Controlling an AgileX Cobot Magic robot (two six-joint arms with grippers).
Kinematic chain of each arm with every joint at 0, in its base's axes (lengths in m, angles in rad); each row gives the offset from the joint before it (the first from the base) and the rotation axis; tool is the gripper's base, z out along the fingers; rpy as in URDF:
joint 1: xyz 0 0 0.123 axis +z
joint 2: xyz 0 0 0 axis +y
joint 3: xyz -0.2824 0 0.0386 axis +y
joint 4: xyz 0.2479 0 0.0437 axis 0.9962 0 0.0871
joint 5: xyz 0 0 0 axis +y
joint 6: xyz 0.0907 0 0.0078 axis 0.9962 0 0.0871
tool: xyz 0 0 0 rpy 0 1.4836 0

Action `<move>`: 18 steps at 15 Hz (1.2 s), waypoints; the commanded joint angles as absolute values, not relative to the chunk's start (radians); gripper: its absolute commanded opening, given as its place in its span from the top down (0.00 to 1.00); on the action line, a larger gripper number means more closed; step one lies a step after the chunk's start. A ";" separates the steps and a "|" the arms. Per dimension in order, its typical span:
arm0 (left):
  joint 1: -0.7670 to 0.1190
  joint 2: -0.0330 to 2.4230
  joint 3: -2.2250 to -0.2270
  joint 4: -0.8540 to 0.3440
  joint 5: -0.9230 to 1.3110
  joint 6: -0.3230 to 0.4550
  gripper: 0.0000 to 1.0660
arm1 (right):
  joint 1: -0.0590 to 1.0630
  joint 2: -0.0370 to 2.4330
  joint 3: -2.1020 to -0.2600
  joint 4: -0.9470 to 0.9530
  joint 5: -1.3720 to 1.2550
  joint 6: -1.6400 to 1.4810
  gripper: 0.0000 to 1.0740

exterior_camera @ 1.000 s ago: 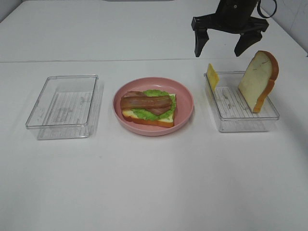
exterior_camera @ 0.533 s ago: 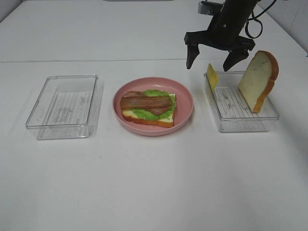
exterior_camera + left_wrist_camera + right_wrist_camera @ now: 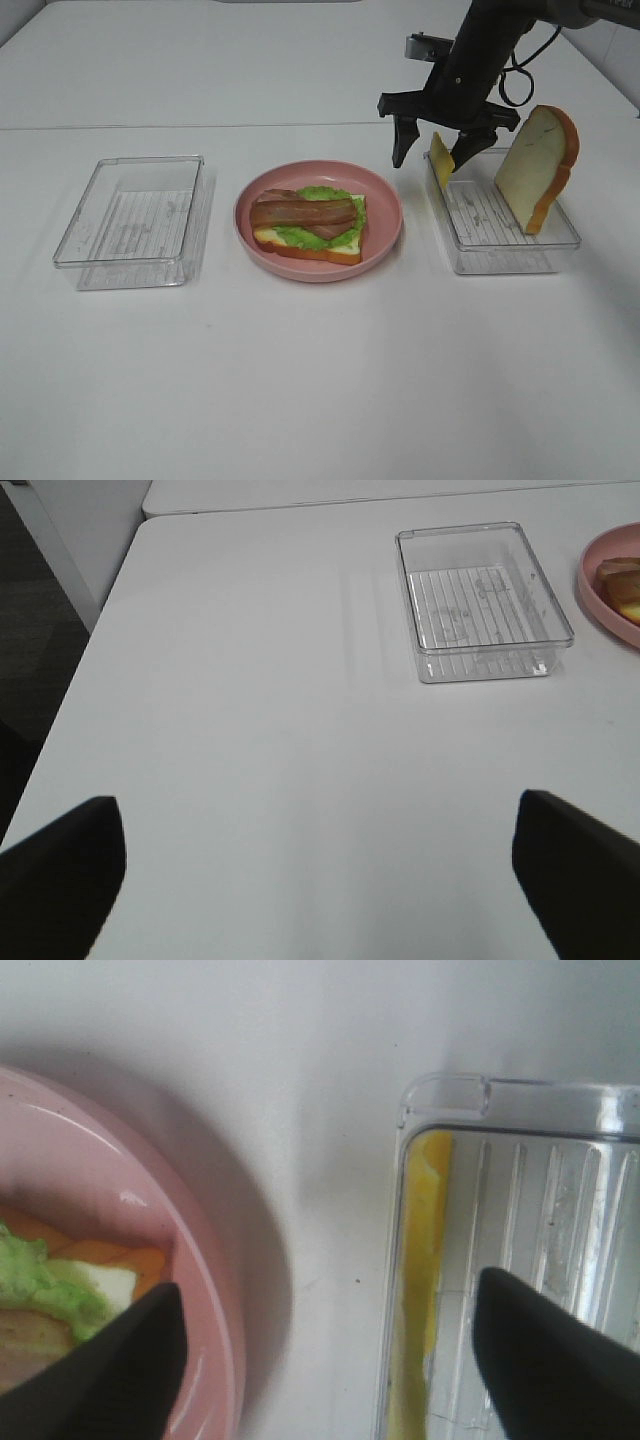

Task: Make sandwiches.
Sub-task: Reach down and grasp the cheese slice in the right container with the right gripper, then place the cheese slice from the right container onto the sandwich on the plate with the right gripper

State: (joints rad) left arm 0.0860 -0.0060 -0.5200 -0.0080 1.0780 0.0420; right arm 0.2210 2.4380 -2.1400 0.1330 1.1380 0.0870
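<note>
The open sandwich (image 3: 308, 225), bread with lettuce and bacon strips on top, lies on the round pink plate (image 3: 385, 205). A yellow cheese slice (image 3: 441, 158) stands on edge at the left end of the right clear box (image 3: 505, 240). A bread slice (image 3: 537, 168) leans at that box's right end. My right gripper (image 3: 432, 160) is open, its fingers on either side of the cheese slice and not touching it. The right wrist view shows the cheese (image 3: 421, 1260), the plate (image 3: 215, 1290) and the open gripper (image 3: 330, 1360). My left gripper (image 3: 320, 880) is open and empty over bare table.
An empty clear box (image 3: 130, 220) stands left of the plate; it also shows in the left wrist view (image 3: 485, 600). The table's left edge (image 3: 95, 630) drops to a dark floor.
My right gripper has come down and forward from above the back of the table to straddle the cheese slice. Nothing else has moved.
</note>
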 commanded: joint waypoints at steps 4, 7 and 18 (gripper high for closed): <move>0.083 -0.024 -0.517 -0.010 1.073 0.039 0.09 | 0.218 2.436 -2.143 0.114 1.142 0.084 0.58; 0.083 -0.024 -0.517 -0.010 1.073 0.039 0.09 | 0.218 2.436 -2.143 0.114 1.147 0.082 0.58; 0.083 -0.024 -0.517 -0.010 1.073 0.039 0.09 | 0.218 2.368 -2.153 0.000 1.253 0.087 1.00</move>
